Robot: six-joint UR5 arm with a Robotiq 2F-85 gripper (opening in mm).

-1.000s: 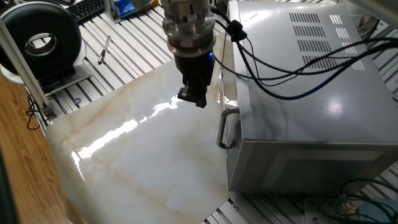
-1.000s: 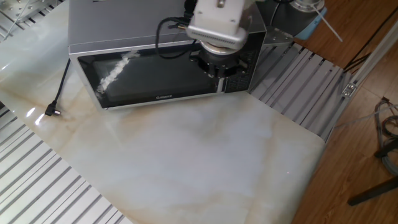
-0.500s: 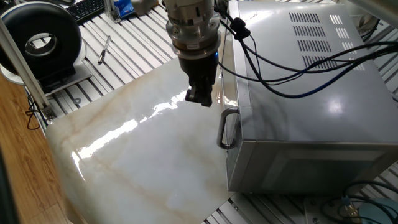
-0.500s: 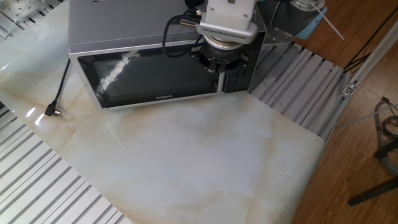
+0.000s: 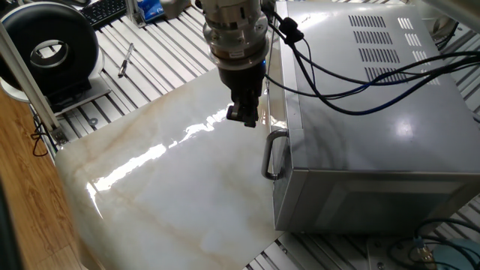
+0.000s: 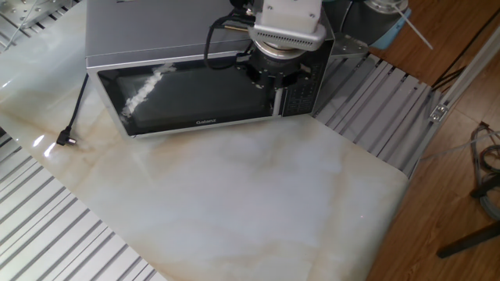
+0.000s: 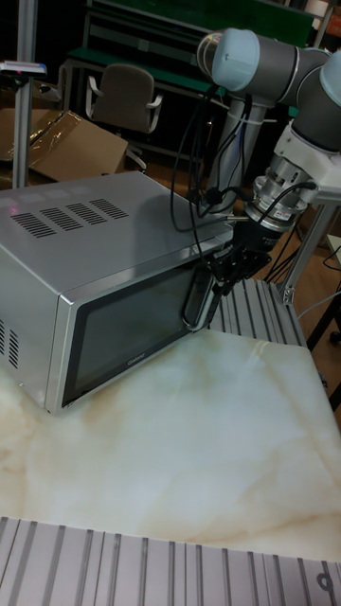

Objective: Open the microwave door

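Compared with a second ago, the gripper (image 5: 243, 114) has moved sideways toward the microwave (image 5: 375, 112) and now hangs just in front of the microwave door (image 6: 187, 97), above the upper end of the curved bar handle (image 5: 271, 156). In the other fixed view it has slid along the front from the glass toward the handle edge. The microwave itself has not moved; the door is shut flush with the casing.

The fingers (image 7: 227, 268) point down and appear close together with nothing between them, but the pictures do not show clearly whether they are clenched or released. In the tall fixed view they sit right beside the handle; contact cannot be confirmed.

The microwave stands at the far edge of the marble-patterned tabletop (image 5: 172, 195), its door facing the bare slab. A small white logo (image 6: 205, 121) on the door's lower frame reads roughly "Galanz"; it is small and soft. Black cables (image 5: 352, 79) trail from the arm across the vented top.
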